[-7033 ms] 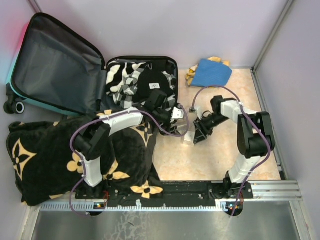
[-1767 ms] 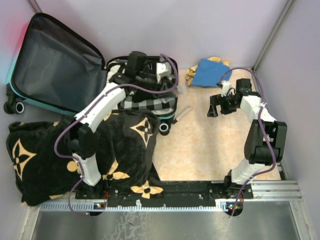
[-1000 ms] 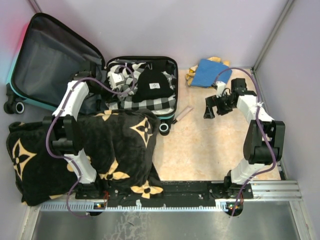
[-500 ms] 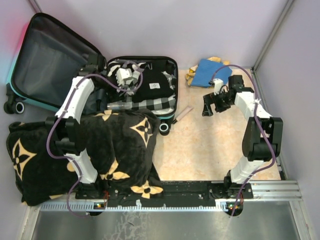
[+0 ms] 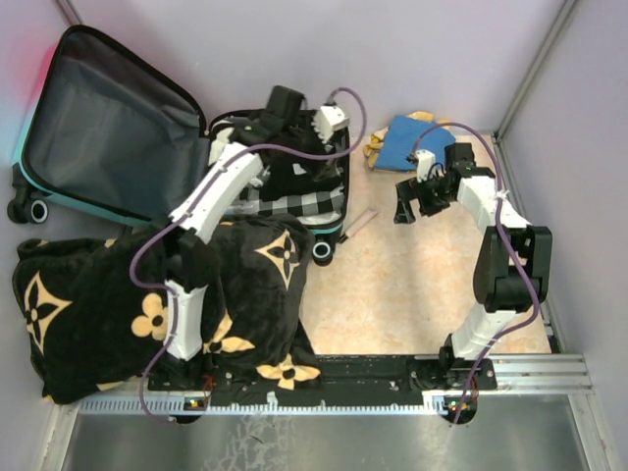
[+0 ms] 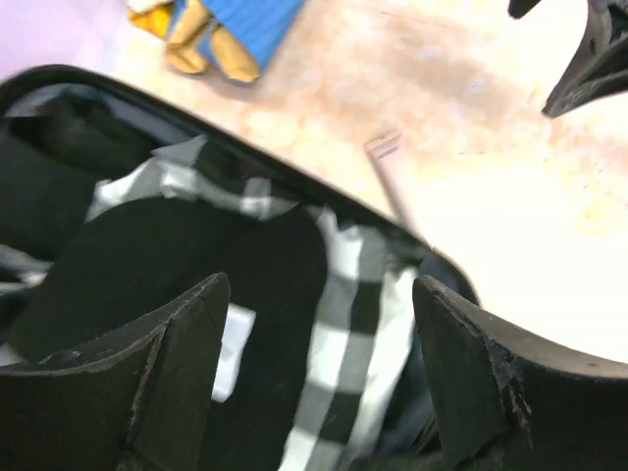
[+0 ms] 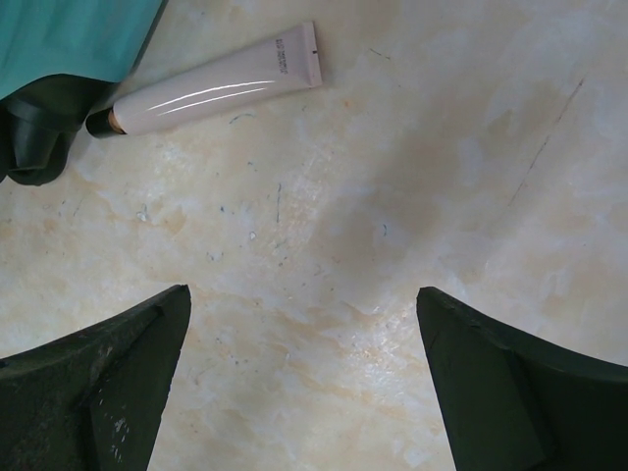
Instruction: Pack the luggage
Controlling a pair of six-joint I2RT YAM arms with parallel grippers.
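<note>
The luggage lies open at the back left, its grey-lined lid up. Its base holds a black garment on a black-and-white checked cloth. My left gripper hangs over that base, open with nothing between its fingers. My right gripper is open and empty above bare floor, right of the case. A pale cosmetic tube lies on the floor beside the case's teal shell and black wheel, ahead of the right gripper.
A big black blanket with tan flowers covers the near left, around the left arm's base. A blue cloth on a yellow one sits at the back by the wall. Purple walls close in the back and both sides.
My left arm swung from the case's left side to over its back and middle, and its jaws narrowed slightly. My right gripper moved toward the back, away from the case, and opened wider.
</note>
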